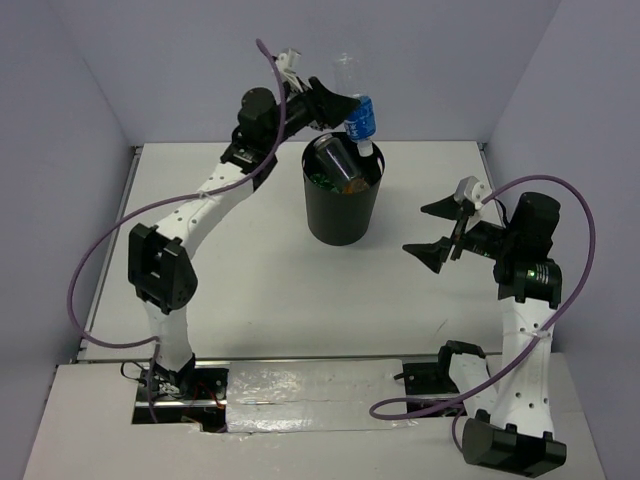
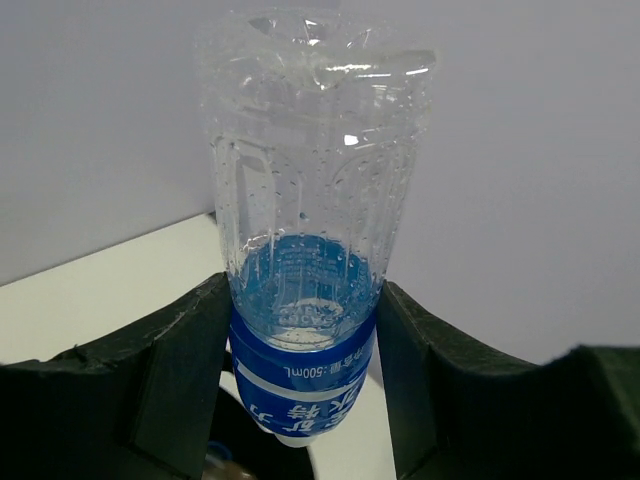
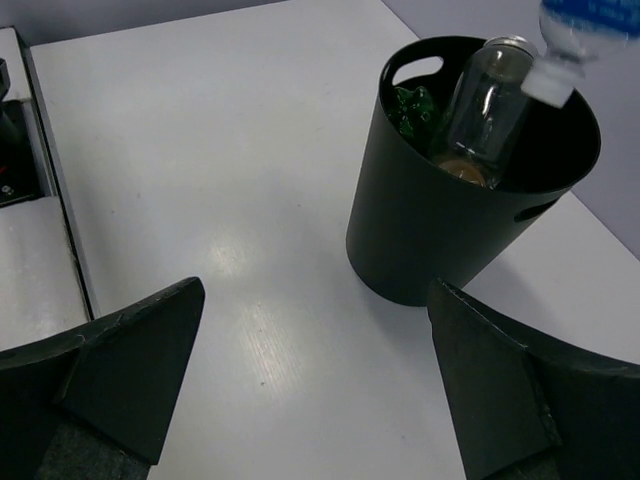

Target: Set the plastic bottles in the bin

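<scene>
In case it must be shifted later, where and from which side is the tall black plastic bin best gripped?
Probably the thin rim of the tall black plastic bin, from above, at the oval handle slot: one finger inside, one outside. The round body looks too wide for fingers to span, and its smooth walls offer no other hold.

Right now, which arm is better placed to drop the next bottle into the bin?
Left. The left gripper is shut on the blue-labelled bottle, held cap down over the bin. The right gripper is open, empty and off to the bin's side.
</scene>
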Tool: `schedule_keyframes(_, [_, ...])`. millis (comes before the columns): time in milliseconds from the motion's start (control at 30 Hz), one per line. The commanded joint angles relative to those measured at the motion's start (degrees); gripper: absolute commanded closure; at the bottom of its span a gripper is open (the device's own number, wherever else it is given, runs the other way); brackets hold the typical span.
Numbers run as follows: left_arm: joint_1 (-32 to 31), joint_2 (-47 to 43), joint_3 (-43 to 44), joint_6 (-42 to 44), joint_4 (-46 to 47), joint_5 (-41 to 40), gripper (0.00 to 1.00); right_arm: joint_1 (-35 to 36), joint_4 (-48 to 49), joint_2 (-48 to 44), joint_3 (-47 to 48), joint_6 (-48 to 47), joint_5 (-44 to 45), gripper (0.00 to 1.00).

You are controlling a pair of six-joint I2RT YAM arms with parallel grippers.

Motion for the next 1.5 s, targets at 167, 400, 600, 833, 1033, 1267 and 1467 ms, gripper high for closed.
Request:
schedule_keyframes(167, [-2.61,6.14,3.93,7.72,1.72,-13.45,1.0,0.29,-0.13,-3.94,-2.45,-1.0,1.21,0.0])
schedule_keyframes(400, [-3.41,5.27,-0.72,8.97,0.21,-14.25,0.79,0.38,0.67,-3.59,-3.25,-0.73,0.86,0.01])
schedule_keyframes(600, [-4.37,4.21,-1.78,8.35,-2.33,-11.44,0.06,0.29,0.84,-2.27,-2.98,-0.38,0.42,0.0])
schedule_keyframes(833, [-5.52,1.58,-1.86,8.53,-4.36,-10.47,0.01,0.29,1.02,-3.32,-2.98,0.32,1.83,0.0])
schedule_keyframes(1033, [-5.52,-5.87,-4.5,11.25,-7.34,-11.34,0.01,0.29,3.82,-2.97,-2.54,4.89,4.38,0.0])
schedule_keyframes(1267, [-5.43,-17.4,-11.0,15.38,-12.09,-17.49,0.01,0.2,7.6,-2.09,-2.37,11.13,7.36,0.0])
schedule_keyframes(1467, [-5.34,-27.86,-15.83,16.26,-16.66,-19.08,0.01,0.29,18.84,-3.32,-4.12,29.13,24.97,0.0])
